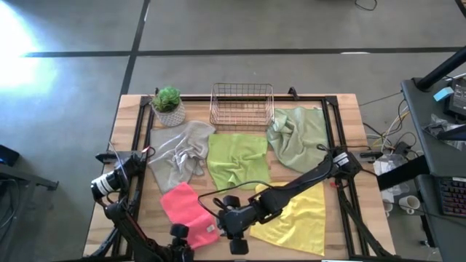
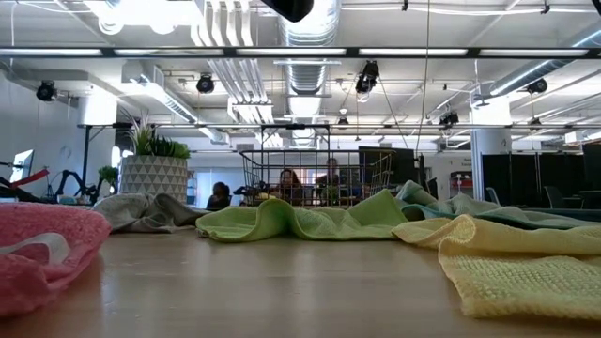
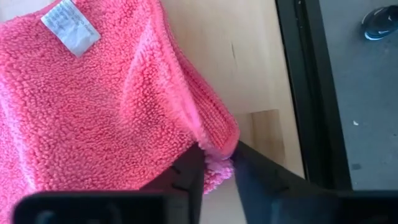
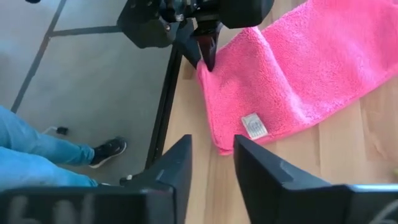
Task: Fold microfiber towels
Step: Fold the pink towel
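The hot pink towel (image 1: 188, 206) lies at about seven o'clock on the table (image 1: 341, 113), its near corner hanging by the table's front edge, and the left gripper (image 3: 217, 167) is clenched on just a tuft of that corner — a hold so thin it could slip once the fold starts. The right gripper (image 4: 211, 163) hovers released just beside the labelled corner; free room lies toward twelve o'clock, before the lime green towel (image 1: 237, 159) — none toward six.

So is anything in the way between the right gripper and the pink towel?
No. The right gripper hangs open just off the pink towel, with only bare table between. The left gripper already pinches a corner.
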### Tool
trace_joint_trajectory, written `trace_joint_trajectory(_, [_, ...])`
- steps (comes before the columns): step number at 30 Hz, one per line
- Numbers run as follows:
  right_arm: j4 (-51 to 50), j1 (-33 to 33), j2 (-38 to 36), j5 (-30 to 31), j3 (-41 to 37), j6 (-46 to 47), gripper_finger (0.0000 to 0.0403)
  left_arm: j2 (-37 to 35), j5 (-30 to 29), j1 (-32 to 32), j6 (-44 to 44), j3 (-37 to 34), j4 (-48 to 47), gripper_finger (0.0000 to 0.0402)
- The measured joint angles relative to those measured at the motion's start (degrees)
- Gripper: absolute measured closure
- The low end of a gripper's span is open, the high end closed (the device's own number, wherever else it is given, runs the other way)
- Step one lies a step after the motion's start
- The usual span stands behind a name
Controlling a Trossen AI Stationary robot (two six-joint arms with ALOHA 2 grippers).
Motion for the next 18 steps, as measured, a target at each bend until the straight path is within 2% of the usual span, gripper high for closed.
trace_joint_trajectory(3, [0.7, 0.2, 0.0, 0.1, -0.9, -3.8, 0.0268, 0.0, 0.0, 0.0, 0.0, 0.1, -0.3, 0.0383])
trace_joint_trajectory(5, [0.9, 0.4, 0.0, 0.1, -1.6, -7.1, 0.026, -0.1, 0.1, 0.1, 0.0, 0.1, -0.4, 0.0396])
trace_joint_trajectory(11, [6.5, 1.2, 2.6, -0.1, -1.9, -14.4, 0.0257, -0.8, 0.6, 0.6, -0.3, 0.1, 0.5, 0.0392])
trace_joint_trajectory(18, [8.1, 1.3, 6.7, 0.1, -1.4, -16.4, 0.0264, -2.7, 0.6, 1.0, -1.5, 0.1, 1.8, 0.0392])
